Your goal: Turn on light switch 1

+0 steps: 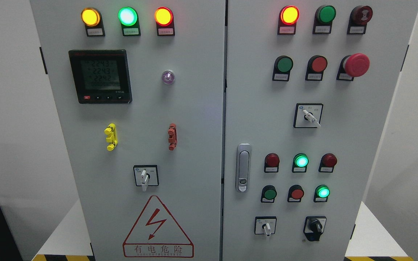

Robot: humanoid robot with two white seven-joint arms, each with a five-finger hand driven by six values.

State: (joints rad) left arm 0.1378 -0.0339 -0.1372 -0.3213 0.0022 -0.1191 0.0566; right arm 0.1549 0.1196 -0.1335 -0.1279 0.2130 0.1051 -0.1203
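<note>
1. No robot hand in view; whether released or clenched cannot be told.
2. Which control is light switch 1 cannot be told; a white rotary switch (144,178) sits low on the cabinet's left door (194,145).
3. Judged: reach not begun; next move needs an arm raised to it.

Brightness: even, bright indoor light on the grey metal control cabinet (194,108).
Glare: lit yellow, green and red round indicator lamps (127,16) bloom, centres washed out.
Shadows: soft, faint, under buttons and black digital meter (100,76).
Focus: sharp overall; small labels unreadable.
Distortion: cabinet edges lean outward toward the top.
</note>
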